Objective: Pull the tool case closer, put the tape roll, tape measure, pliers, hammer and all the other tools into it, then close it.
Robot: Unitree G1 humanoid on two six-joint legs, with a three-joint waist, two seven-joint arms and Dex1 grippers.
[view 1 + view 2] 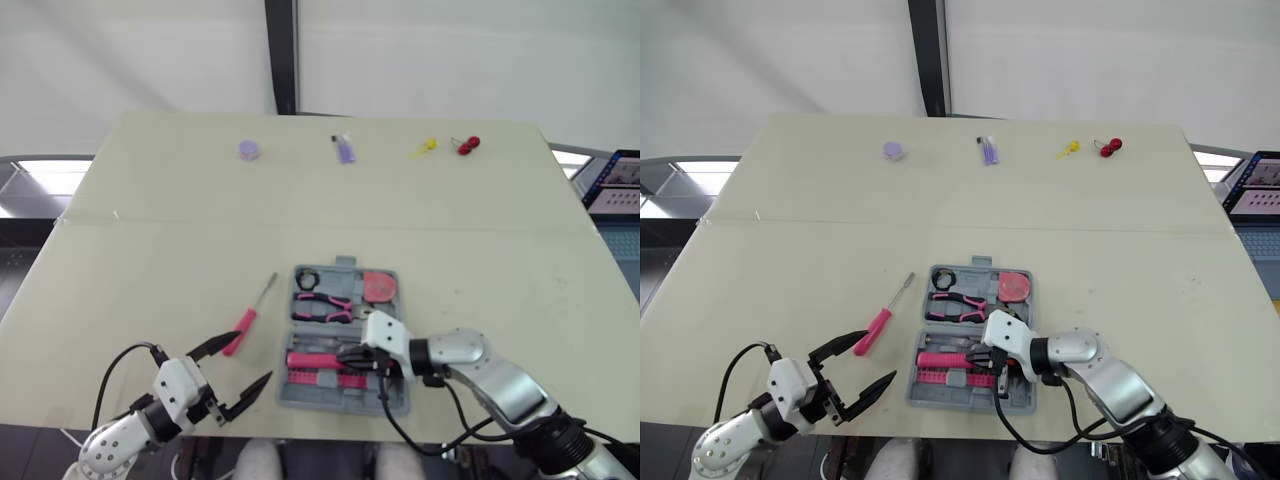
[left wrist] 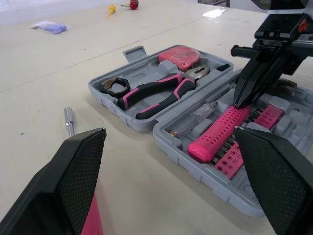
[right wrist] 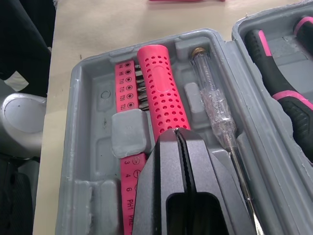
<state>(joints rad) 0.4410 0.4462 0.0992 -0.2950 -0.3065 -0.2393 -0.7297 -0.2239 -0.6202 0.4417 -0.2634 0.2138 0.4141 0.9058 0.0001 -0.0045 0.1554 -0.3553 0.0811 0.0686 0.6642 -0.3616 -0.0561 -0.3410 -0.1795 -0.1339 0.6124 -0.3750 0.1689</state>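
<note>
Grey moulded case (image 2: 205,178) lying open near the front edge of the table (image 1: 150,230), its two halves flat and side by side. The far half holds a black tape roll (image 2: 104,88), pliers (image 2: 156,93) with pink-and-black grips, and a round pink tape measure (image 2: 178,56). The near half holds a pink perforated handle (image 3: 161,88), a pink strip of numbered bits (image 3: 126,98) and a clear-handled screwdriver (image 3: 212,105). The right gripper (image 3: 177,131) is over the near half, fingers pressed together, tips at the pink handle. The left gripper (image 1: 254,356) is spread wide, just left of the case. A pink-handled screwdriver (image 1: 250,318) lies on the table beside it, outside the case.
</note>
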